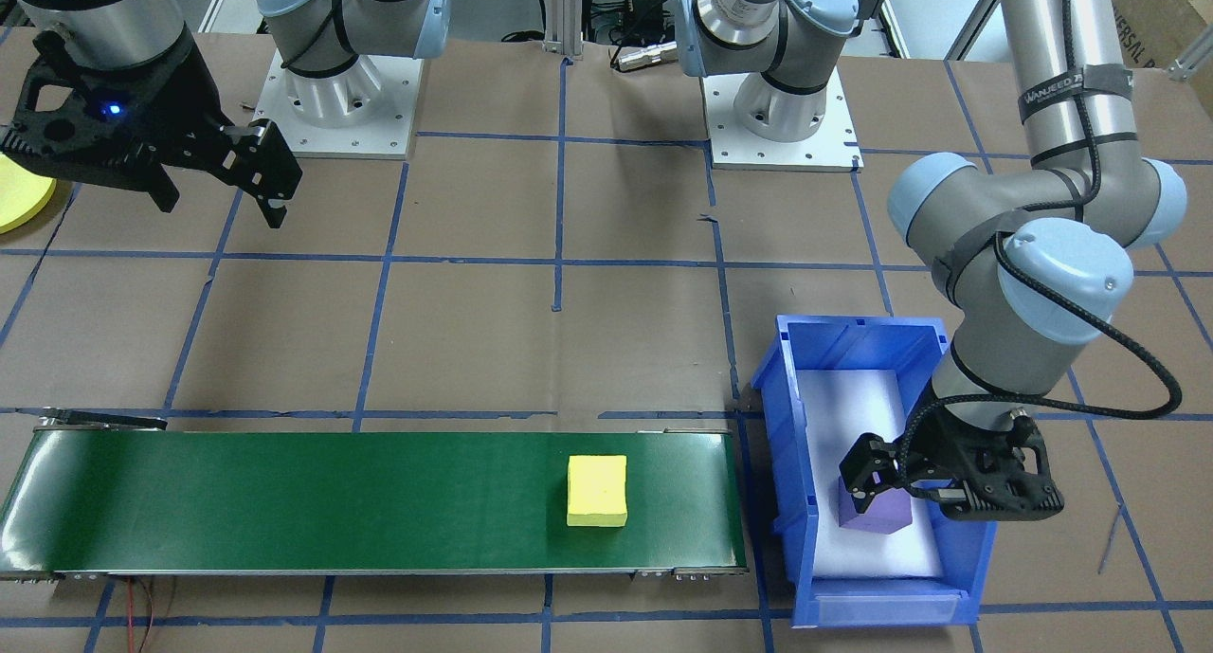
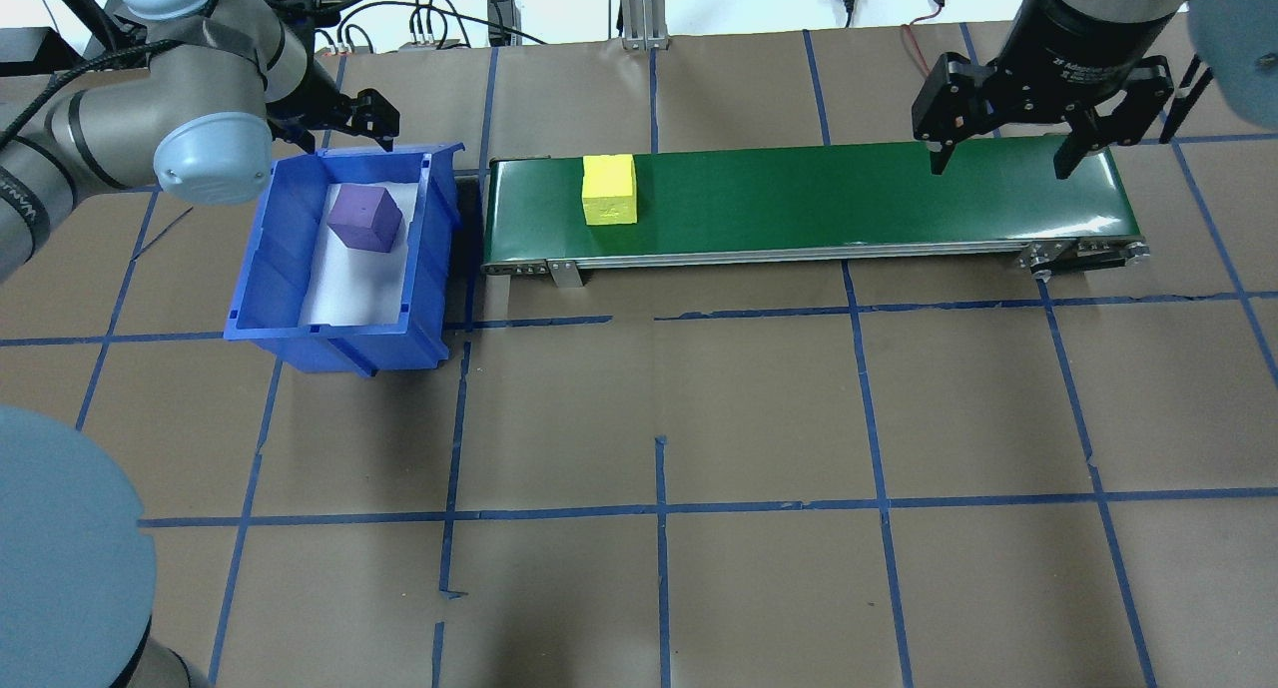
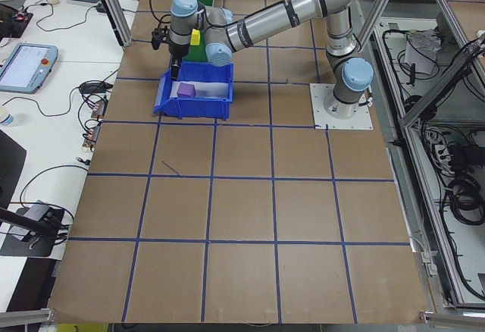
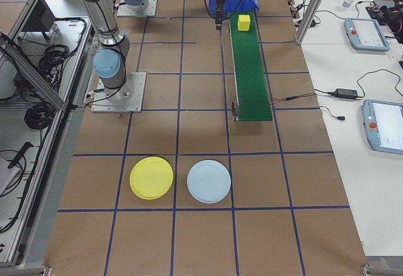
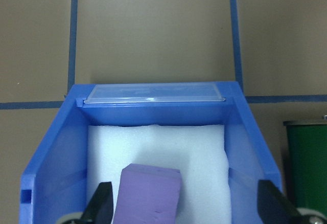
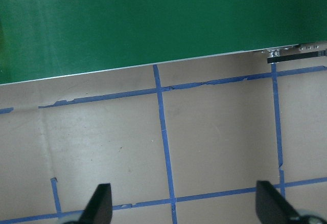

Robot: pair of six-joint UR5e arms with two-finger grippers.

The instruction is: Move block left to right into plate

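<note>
1. The left gripper (image 5: pixel 184 208) hangs above the blue bin (image 2: pixel 270 269) with its jaws spread wide. In the left wrist view one fingertip (image 5: pixel 101 203) sits just beside the purple block (image 5: pixel 148 193) and the other stands well off over the bin's side wall next to the belt. It grips nothing; the near finger does not touch the block.
2. The right gripper (image 2: pixel 998 159) is held above the table at the far end of the green conveyor belt (image 2: pixel 849 194), jaws wide apart and empty. Its wrist view shows only bare belt edge, brown table (image 6: pixel 219 147) and blue tape lines between the fingertips.
3. The purple block rests on white foam padding (image 5: pixel 204 152) lining the bin floor. From the front the left gripper covers part of it; in the wrist view its lower part is cut off by the frame edge.
4. A yellow block (image 2: pixel 609 189) lies on the belt near the bin end, touched by neither gripper.
5. The yellow plate (image 4: pixel 151 177) lies on the table well past the belt's other end, just beside a pale blue plate (image 4: pixel 209 181). Both appear whole only in the right side view; in the front view just a sliver of the yellow plate shows at the frame edge, behind the right gripper.
6. In the left side view the left gripper is small and its fingers are hard to make out.
</note>
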